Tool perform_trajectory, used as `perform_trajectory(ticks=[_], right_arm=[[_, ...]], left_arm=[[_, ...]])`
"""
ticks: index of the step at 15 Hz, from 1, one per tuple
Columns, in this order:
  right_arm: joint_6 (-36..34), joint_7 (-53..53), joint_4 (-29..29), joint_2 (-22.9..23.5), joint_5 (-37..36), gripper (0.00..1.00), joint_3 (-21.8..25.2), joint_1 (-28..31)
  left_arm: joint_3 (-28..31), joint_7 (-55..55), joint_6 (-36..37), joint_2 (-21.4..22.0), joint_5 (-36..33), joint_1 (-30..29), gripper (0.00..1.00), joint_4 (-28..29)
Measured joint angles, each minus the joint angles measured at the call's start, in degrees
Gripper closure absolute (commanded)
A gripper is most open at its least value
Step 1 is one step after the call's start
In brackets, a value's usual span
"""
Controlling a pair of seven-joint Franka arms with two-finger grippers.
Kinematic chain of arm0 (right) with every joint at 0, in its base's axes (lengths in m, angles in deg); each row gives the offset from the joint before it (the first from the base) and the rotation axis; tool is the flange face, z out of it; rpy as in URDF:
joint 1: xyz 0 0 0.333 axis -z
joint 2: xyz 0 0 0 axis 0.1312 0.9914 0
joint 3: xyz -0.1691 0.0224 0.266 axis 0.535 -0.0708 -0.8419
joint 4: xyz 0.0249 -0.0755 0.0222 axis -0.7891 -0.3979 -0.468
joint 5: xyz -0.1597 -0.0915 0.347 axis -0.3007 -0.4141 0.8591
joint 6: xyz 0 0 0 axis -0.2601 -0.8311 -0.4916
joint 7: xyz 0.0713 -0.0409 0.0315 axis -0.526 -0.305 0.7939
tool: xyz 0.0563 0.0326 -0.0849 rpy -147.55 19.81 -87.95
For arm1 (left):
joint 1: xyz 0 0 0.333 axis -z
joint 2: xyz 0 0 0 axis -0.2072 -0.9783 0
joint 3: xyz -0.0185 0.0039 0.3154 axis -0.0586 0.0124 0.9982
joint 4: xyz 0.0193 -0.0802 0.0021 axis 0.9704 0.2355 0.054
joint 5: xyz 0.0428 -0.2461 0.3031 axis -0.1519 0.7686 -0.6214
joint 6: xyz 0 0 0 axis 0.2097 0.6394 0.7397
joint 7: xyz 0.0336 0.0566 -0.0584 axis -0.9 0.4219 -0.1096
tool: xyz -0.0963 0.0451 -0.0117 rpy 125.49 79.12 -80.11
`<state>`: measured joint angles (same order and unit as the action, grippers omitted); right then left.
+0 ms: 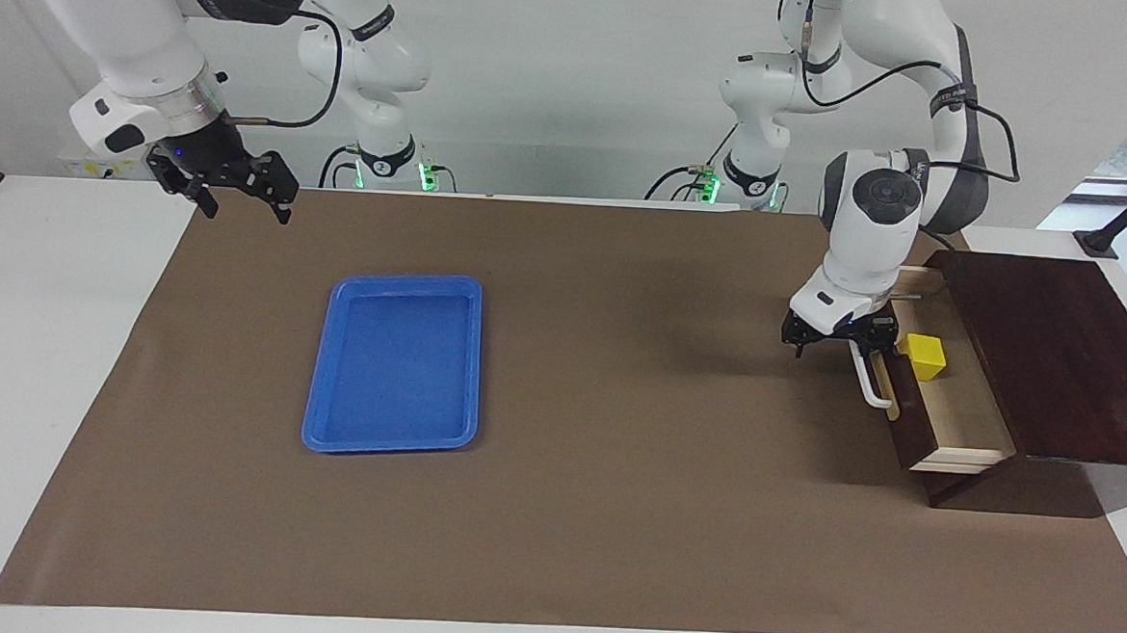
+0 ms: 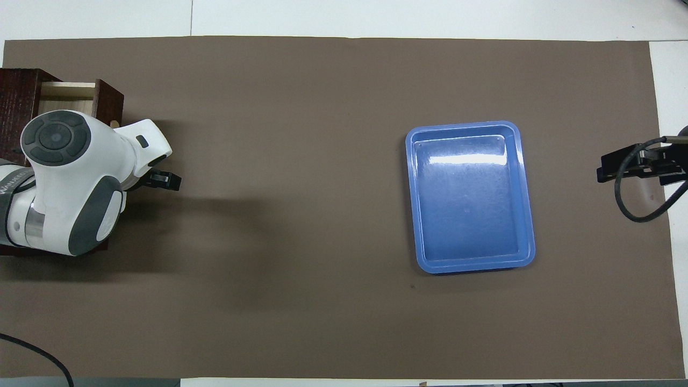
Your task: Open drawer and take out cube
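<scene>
Right gripper: raised over the table edge at the right arm's end, about midway between the table's front and back; fingers spread apart, nothing between them. Arm waits.
Right gripper, overhead view: only its dark body and a looped cable show at the frame edge.
Brown mat: covers most of the table top; white table surface bare at both ends.
Blue tray: flat on the mat toward the right arm's end, well apart from both grippers; no contents seen. Same tray in the overhead view.
Left gripper: low, at the front face of the drawer, at the end of the handle nearer the robots. The fingers are apart, not closed on the handle.
Left gripper, overhead view: mostly covered by the arm's own wrist housing.
Handle: white bar on the drawer front.
Drawer: pulled well out of the box, pale interior exposed. A corner of it shows in the overhead view.
Cube: yellow, resting on the drawer floor, in the half nearer the robots, just beside the drawer front; not touched by the gripper.
Wooden box: dark flat top, at the left arm's end of the table.
</scene>
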<state>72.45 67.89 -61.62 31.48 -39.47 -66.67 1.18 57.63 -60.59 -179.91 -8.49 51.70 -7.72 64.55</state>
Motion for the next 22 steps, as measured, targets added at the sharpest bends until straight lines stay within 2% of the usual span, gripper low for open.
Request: perform_trajectory(ticks=[5,7,14,16,19,22], right_arm=[[0.00,0.00,0.00,0.00,0.00,0.00,-0.08,-0.06],[0.00,0.00,0.00,0.00,0.00,0.00,-0.15,-0.06],[0.00,0.00,-0.01,-0.02,0.00,0.00,-0.17,-0.06],[0.00,0.00,-0.01,-0.02,0.00,0.00,-0.17,-0.06],[0.00,0.00,-0.01,-0.03,0.00,0.00,-0.22,-0.06],[0.00,0.00,-0.01,-0.04,0.00,0.00,-0.22,-0.06]], left_arm=[[-0.26,0.11,2.29,0.02,-0.06,0.29,0.00,-0.89],[-0.34,0.12,6.30,0.10,0.53,1.07,0.00,-3.87],[0.16,-0.64,19.17,1.85,8.97,2.14,0.00,-15.90],[1.27,-5.84,20.77,2.81,9.66,1.57,0.00,-17.49],[1.71,-19.91,20.81,3.42,9.79,-1.43,0.00,-17.73],[1.84,-27.13,20.78,3.41,10.34,-4.58,0.00,-17.82]])
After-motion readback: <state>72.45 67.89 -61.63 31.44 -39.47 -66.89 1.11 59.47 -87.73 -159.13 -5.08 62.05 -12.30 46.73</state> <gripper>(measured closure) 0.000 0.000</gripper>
